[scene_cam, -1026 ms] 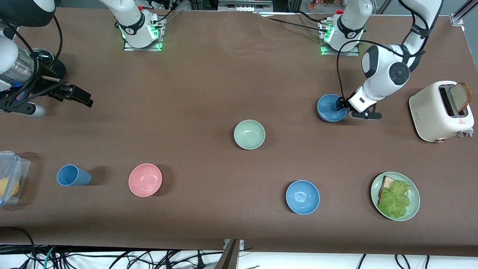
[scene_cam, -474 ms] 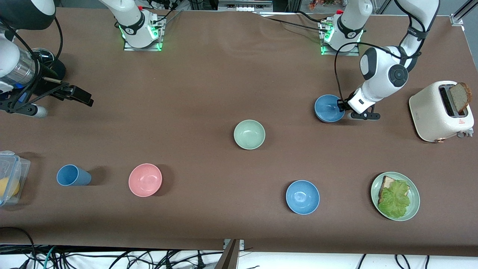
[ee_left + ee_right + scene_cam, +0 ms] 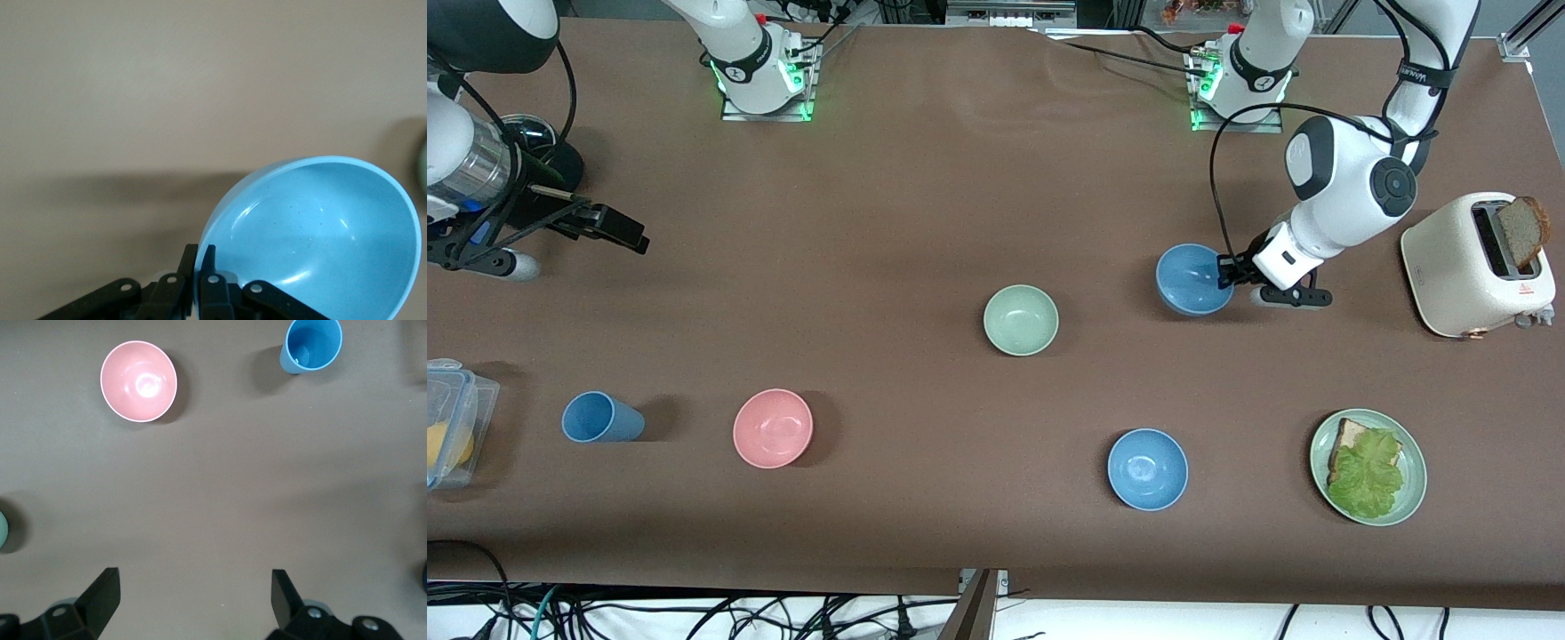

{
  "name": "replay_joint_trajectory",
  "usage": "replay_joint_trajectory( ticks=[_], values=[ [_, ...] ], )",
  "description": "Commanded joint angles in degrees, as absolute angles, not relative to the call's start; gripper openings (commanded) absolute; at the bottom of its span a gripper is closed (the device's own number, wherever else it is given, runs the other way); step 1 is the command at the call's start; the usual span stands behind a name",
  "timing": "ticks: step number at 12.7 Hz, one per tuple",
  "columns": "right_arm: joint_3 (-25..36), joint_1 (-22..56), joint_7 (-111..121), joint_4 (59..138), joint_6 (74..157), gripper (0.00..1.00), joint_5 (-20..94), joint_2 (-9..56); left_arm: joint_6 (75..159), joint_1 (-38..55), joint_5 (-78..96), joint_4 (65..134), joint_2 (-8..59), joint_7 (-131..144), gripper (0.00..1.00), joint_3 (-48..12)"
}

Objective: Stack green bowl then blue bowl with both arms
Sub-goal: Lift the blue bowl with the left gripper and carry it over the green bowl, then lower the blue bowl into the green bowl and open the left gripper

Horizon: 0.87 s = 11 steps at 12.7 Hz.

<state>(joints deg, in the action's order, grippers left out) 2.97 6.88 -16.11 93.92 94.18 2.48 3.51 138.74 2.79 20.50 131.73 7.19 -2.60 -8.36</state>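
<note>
The left gripper (image 3: 1225,271) has its fingers (image 3: 208,267) pinching the rim of the blue bowl (image 3: 1192,279), which hangs tilted over the table (image 3: 925,196), hollow facing up; the front and left wrist views show the pinch. The green bowl (image 3: 1021,320) sits upright, well apart toward the right arm's end. The right gripper (image 3: 193,593) waits, fingers spread, above bare table.

Glossy white jointed arms (image 3: 1347,191), black joint covers, black cables, green-lit bases (image 3: 763,76).
</note>
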Motion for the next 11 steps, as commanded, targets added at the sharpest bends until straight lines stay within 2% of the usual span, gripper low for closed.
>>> replay_joint_trajectory(
  ticks=[1,4,7,11],
  values=[
    [3.6,7.5,-16.3,92.9,94.6,1.00,3.3,3.4,134.3,6.2,21.8,119.7,13.0,2.2,0.00,-9.4],
    [3.6,7.5,-16.3,92.6,94.6,1.00,3.6,3.5,134.3,14.2,21.6,110.6,19.3,11.5,0.00,-9.3],
    [3.6,7.5,-16.3,92.6,94.6,1.00,3.6,3.5,134.3,21.2,21.3,103.3,25.6,19.0,0.00,-6.8],
    [3.6,7.4,-16.3,92.6,94.6,1.00,3.6,3.5,134.4,27.2,21.2,98.1,30.5,24.0,0.00,-3.9]
  ],
)
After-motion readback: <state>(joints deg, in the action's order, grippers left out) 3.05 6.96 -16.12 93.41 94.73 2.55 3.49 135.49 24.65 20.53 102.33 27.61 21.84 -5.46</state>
